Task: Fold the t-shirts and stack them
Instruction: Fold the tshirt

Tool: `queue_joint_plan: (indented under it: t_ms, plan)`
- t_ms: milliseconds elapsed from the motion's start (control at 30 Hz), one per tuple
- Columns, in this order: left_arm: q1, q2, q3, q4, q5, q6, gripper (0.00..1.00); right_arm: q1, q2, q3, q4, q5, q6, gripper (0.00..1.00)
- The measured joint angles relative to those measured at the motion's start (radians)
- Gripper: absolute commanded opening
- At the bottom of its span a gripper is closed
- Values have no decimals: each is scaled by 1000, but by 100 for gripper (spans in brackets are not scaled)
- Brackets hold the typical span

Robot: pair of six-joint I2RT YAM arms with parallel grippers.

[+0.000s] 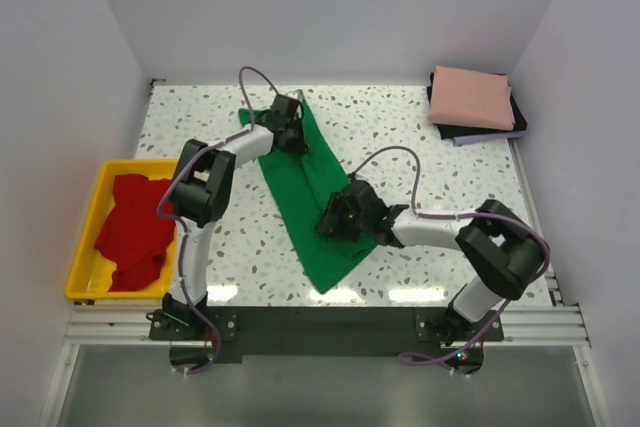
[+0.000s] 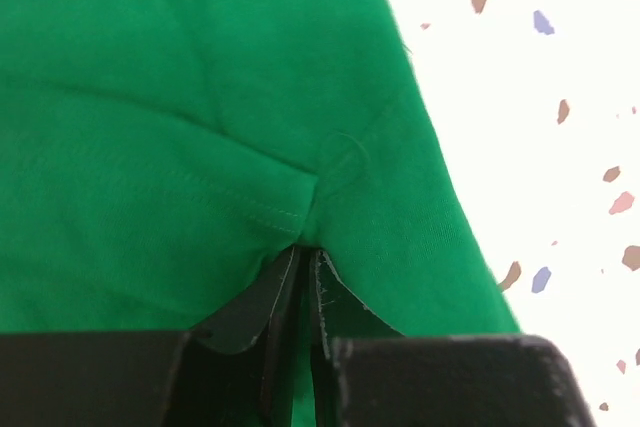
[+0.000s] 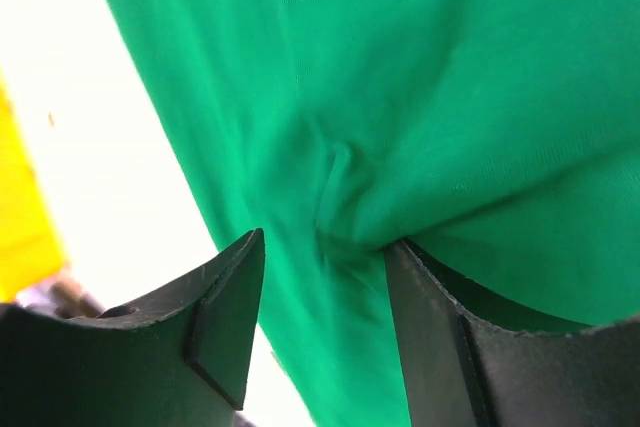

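A bright green t-shirt [image 1: 310, 182] lies in a long diagonal strip across the middle of the speckled table. My left gripper [image 1: 290, 132] is at its far end, shut on a pinched fold of the green cloth [image 2: 200, 97]; the jaws [image 2: 305, 262] are pressed together. My right gripper [image 1: 335, 217] is over the shirt's near part. Its jaws [image 3: 325, 247] stand apart with bunched green cloth [image 3: 400, 77] between them, the right finger touching a fold. A salmon pink t-shirt [image 1: 472, 97] lies folded at the far right. A red t-shirt [image 1: 135, 232] lies crumpled in the tray.
A yellow plastic tray [image 1: 80, 247] stands at the table's left edge and also shows in the right wrist view [image 3: 20, 207]. Dark folded cloth [image 1: 480, 133] lies under the pink shirt. White walls close in the far, left and right sides.
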Motion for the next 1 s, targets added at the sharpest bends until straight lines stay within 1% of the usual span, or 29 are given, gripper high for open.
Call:
queue_joint_plan:
  t_ms: [67, 100, 267, 300, 333, 400, 500, 633, 667, 733, 800, 900, 1000]
  plan:
    - [2, 27, 35, 11, 27, 18, 18, 55, 26, 26, 3, -7, 45, 57]
    - [4, 43, 56, 15, 44, 27, 22, 71, 42, 43, 2, -10, 59, 57]
    - [22, 119, 157, 48, 150, 51, 32, 83, 108, 159, -54, -8, 74, 64]
    - [27, 134, 175, 57, 175, 52, 38, 83, 110, 179, -72, -3, 69, 65]
    - [33, 146, 190, 65, 199, 54, 41, 83, 106, 193, -93, 4, 64, 68]
    - [45, 161, 207, 83, 248, 59, 47, 83, 89, 206, -122, 22, 50, 70]
    - [63, 173, 222, 99, 312, 58, 52, 83, 21, 206, -193, 61, 16, 73]
    - [85, 183, 232, 114, 375, 58, 55, 83, -107, 205, -274, 137, -34, 75]
    - [90, 183, 232, 118, 389, 58, 55, 83, -132, 205, -285, 155, -50, 75]
    - [100, 184, 232, 124, 413, 58, 56, 82, -155, 205, -296, 178, -90, 70]
    - [107, 185, 232, 130, 430, 58, 56, 82, -141, 205, -310, 189, -131, 68]
    - [112, 192, 237, 138, 448, 58, 57, 82, -79, 202, -335, 207, -177, 67]
    - [113, 200, 241, 144, 459, 58, 58, 82, -16, 177, -346, 211, -213, 63]
